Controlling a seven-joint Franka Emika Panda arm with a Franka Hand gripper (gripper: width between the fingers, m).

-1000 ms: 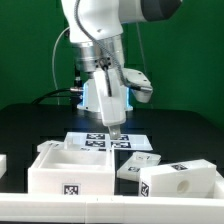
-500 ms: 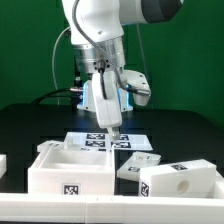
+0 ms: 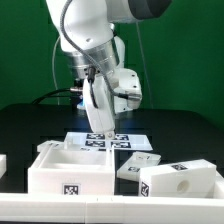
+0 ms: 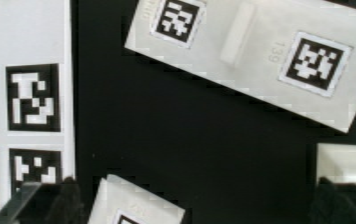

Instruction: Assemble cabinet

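Starting with the exterior view, I see the claw (image 3: 102,130) hanging from the tilted wrist, pointing down over the marker board (image 3: 118,141) at the middle of the black table (image 3: 30,125). From this angle I cannot judge the gap between its tips. The cabinet parts all lie on the camera's side of the claw, and none of them touches it. The open-topped box (image 3: 68,172) sits toward the exterior view's left. The low tagged piece (image 3: 133,166) sits just in front of the board. The bigger block (image 3: 200,178), which has a round hole in its face, is on the exterior view's right, touching or nearly touching the low piece. A small white part (image 3: 3,163) shows at the far left edge, too cropped for me to identify.

In the wrist view, the two dark fingers (image 4: 42,200) stand at opposite sides of the picture. They are spread wide and pinch nothing. Below the gap between them lies a white tagged corner (image 4: 139,205). Further out, a tilted white panel (image 4: 246,55) carrying two tags lies across a strip of bare table from the marker board. Another white edge (image 4: 353,165) shows close beside the other finger. I cannot tell which cabinet part each of these is.
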